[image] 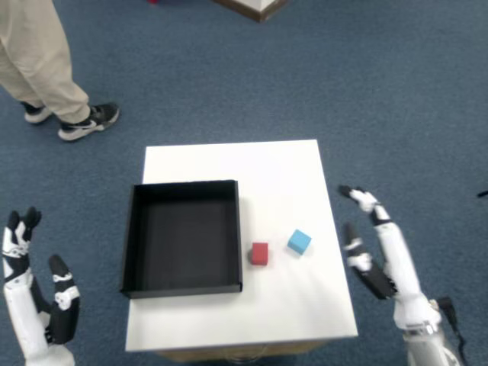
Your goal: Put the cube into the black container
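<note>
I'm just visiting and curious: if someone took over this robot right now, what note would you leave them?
Right hand: open, holding nothing, off the table's right edge.
Left hand: open, idle, beside the table's left side.
Red cube and blue cube: both on the white table, right of the black container.
Done: nothing; the container is empty.
Left: grasp a cube and place it in the container.
</note>
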Motion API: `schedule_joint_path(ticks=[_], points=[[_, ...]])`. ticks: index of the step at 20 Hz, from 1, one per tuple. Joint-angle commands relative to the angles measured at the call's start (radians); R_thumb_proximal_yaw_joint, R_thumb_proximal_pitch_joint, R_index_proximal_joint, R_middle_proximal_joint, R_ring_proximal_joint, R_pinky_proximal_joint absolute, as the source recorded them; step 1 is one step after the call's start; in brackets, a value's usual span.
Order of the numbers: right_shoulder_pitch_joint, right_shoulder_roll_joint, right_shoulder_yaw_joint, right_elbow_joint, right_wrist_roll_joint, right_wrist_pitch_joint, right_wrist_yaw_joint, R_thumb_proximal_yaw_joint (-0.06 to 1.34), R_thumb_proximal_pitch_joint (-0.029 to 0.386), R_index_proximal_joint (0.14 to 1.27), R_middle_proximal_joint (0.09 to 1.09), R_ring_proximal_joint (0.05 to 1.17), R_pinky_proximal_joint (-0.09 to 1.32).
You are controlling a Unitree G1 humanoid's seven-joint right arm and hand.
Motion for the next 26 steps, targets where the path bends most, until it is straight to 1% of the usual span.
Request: schedule_joint_path(ticks=[1,2,3,4,5,6,7,8,10,11,14,17,22,26], points=[[-0.006,-0.027,-0.064,-0.127,-0.17,0.127,-0.133,0.24,0.158,0.31,0.24,0.23,0.08],[0.001,-0.019,-0.069,-0.16,-0.245,0.177,-0.184,0.25,0.157,0.31,0.24,0.23,0.08],[0.008,-0.013,-0.068,-0.191,-0.321,0.223,-0.237,0.28,0.146,0.32,0.24,0.23,0.07],[0.013,-0.012,-0.065,-0.21,-0.38,0.26,-0.276,0.31,0.122,0.33,0.25,0.23,0.06],[0.016,-0.012,-0.058,-0.226,-0.449,0.305,-0.32,0.32,0.108,0.33,0.25,0.23,0.06],[0.014,-0.007,-0.047,-0.226,-0.518,0.357,-0.37,0.34,0.088,0.33,0.25,0.24,0.07],[0.01,-0.004,-0.041,-0.218,-0.548,0.381,-0.394,0.36,0.073,0.33,0.25,0.24,0.07],[0.002,0.001,-0.031,-0.197,-0.593,0.419,-0.435,0.37,0.045,0.33,0.25,0.24,0.07],[-0.017,0.006,-0.01,-0.155,-0.66,0.474,-0.497,0.35,0.005,0.33,0.26,0.24,0.07],[-0.028,0.008,0.0,-0.135,-0.689,0.497,-0.526,0.35,-0.005,0.33,0.26,0.24,0.07],[-0.057,0.009,0.021,-0.056,-0.743,0.537,-0.595,0.32,-0.02,0.33,0.25,0.24,0.08],[-0.102,0.01,0.039,0.037,-0.778,0.557,-0.65,0.31,-0.024,0.32,0.24,0.23,0.07],[-0.167,0.011,0.058,0.147,-0.815,0.58,-0.722,0.31,-0.019,0.31,0.23,0.22,0.07],[-0.212,0.022,0.068,0.22,-0.831,0.593,-0.757,0.33,0.0,0.3,0.22,0.22,0.06]])
